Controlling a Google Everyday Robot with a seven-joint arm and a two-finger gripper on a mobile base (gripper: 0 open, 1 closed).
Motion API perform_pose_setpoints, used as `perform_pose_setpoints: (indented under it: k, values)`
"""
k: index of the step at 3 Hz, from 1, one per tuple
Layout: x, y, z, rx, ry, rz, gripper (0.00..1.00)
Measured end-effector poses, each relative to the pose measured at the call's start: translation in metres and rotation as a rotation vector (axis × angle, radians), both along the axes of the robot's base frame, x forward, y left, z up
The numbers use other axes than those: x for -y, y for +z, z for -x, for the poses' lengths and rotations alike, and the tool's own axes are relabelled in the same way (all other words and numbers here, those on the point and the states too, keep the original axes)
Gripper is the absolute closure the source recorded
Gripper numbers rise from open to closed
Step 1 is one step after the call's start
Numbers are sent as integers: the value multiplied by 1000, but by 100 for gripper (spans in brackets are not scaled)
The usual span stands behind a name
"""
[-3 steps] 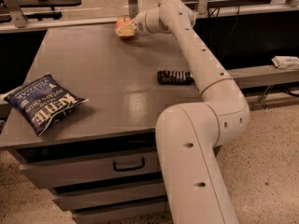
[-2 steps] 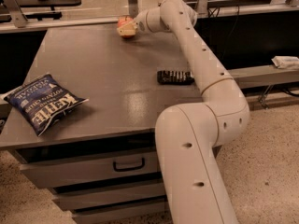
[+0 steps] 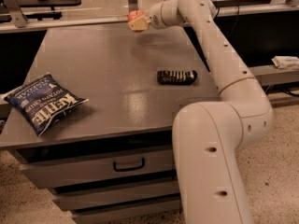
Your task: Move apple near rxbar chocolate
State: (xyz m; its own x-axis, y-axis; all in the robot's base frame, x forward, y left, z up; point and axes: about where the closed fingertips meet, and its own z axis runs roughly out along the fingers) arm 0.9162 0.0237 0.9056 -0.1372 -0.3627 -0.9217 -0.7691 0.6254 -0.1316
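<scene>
The apple (image 3: pixel 135 15), small and red-orange, sits in my gripper (image 3: pixel 138 22) over the far edge of the grey table (image 3: pixel 103 64). The gripper is shut on the apple and holds it a little above the tabletop. The rxbar chocolate (image 3: pixel 176 76), a flat dark bar with pale lettering, lies on the table's right part, nearer to me than the gripper and a little to its right. My arm reaches from the lower right across the table's right side to the far edge.
A blue Kettle chip bag (image 3: pixel 39 101) lies at the table's front left corner. The table has drawers with a handle (image 3: pixel 128 164) below. A metal rail and shelves run behind the table. A pale object (image 3: pixel 285 61) lies on a ledge at right.
The gripper with the apple has moved a little to the right and slightly up from the tabletop. The rxbar and the chip bag have not moved.
</scene>
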Motion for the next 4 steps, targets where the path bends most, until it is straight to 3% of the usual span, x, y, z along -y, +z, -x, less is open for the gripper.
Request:
perform_pose_setpoints:
  k: [2,4]
  values:
    - [54,6,82,-30,112,33,100]
    - [76,-18,164,-96,203,50,100]
